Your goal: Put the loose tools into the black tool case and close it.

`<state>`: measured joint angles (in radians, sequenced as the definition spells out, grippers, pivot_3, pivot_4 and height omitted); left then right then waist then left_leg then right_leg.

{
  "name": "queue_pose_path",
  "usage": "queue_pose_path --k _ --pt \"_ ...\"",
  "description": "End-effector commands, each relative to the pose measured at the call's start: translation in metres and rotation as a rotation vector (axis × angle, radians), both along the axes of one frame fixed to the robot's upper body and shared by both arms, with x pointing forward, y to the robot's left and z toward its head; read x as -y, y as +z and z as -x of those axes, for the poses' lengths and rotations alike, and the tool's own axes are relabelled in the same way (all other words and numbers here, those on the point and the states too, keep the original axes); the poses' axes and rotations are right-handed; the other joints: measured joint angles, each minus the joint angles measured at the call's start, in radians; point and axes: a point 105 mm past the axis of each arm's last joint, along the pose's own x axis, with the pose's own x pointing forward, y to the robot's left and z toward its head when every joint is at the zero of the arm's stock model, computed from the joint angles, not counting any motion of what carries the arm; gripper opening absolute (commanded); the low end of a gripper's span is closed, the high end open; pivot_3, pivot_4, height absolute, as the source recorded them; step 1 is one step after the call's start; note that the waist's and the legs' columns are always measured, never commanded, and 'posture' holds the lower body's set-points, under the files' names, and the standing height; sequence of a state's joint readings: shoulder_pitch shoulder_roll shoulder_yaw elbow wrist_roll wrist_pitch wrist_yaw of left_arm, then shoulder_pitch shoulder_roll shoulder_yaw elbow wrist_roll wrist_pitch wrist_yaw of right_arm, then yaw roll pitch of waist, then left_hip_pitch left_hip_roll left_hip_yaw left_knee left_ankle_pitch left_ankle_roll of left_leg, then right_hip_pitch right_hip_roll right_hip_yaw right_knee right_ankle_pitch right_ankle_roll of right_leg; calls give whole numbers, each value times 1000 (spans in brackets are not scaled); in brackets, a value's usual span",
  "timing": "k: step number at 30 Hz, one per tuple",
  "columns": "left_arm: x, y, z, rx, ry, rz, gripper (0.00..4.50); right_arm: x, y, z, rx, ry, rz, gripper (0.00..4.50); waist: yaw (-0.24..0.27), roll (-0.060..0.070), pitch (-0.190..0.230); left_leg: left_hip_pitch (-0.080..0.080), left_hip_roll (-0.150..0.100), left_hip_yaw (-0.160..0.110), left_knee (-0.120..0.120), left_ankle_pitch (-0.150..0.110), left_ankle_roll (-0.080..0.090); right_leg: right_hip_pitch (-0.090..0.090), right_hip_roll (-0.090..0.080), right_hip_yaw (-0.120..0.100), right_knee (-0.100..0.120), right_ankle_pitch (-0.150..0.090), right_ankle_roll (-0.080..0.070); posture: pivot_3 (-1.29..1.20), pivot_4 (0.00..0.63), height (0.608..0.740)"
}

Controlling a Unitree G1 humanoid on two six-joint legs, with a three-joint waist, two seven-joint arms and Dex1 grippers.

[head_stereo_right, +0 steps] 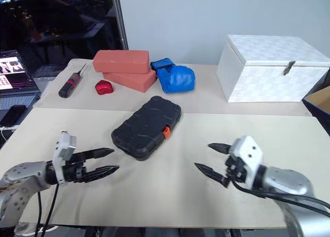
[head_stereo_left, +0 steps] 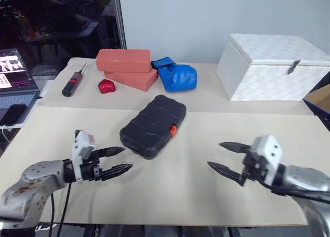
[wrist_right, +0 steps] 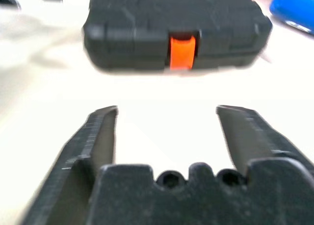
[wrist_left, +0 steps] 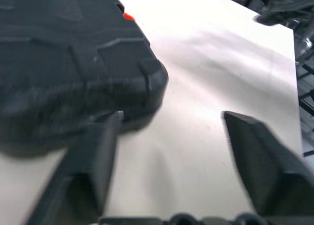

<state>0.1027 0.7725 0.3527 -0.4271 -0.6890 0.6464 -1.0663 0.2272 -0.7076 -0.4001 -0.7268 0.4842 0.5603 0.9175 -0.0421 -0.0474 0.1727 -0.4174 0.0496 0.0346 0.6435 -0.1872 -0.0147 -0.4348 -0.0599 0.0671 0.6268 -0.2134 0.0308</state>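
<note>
The black tool case (head_stereo_left: 153, 126) lay shut in the middle of the table (head_stereo_left: 180, 195), its ribbed lid down and the small orange latch (head_stereo_left: 174, 129) showing on the edge that faced the right gripper. No loose tools were to be seen on the table around it, so the packing and the closing both looked done; whether the latch had fully caught could not be told.

The left gripper (head_stereo_left: 122, 160) hovered near and to the left of the case, fingers spread and holding nothing. The right gripper (head_stereo_left: 223, 156) hovered near and to the right, well apart from the case, fingers likewise spread and empty.

At the far left a thick black-and-red screwdriver (head_stereo_left: 73, 81) lay by itself, not one of the tools to be packed. Judged from this, little or nothing remained of the task.
</note>
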Motion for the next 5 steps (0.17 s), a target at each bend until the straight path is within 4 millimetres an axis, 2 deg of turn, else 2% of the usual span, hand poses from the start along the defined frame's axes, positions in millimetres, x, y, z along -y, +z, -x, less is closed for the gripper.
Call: queue_pose_path --k 1,5 --pt "-10 3 6 70 32 -98 4467 19 18 11 111 -13 60 4477 -1 0 0 3 0 0 0 0 0 0 0 0 -1 0 0 0 150 740" --pt "-11 4 8 53 24 -57 4467 29 16 13 130 -28 77 4477 -4 1 0 4 1 -2 0 -1 -2 3 0 -1 -11 0 0 0 150 740"
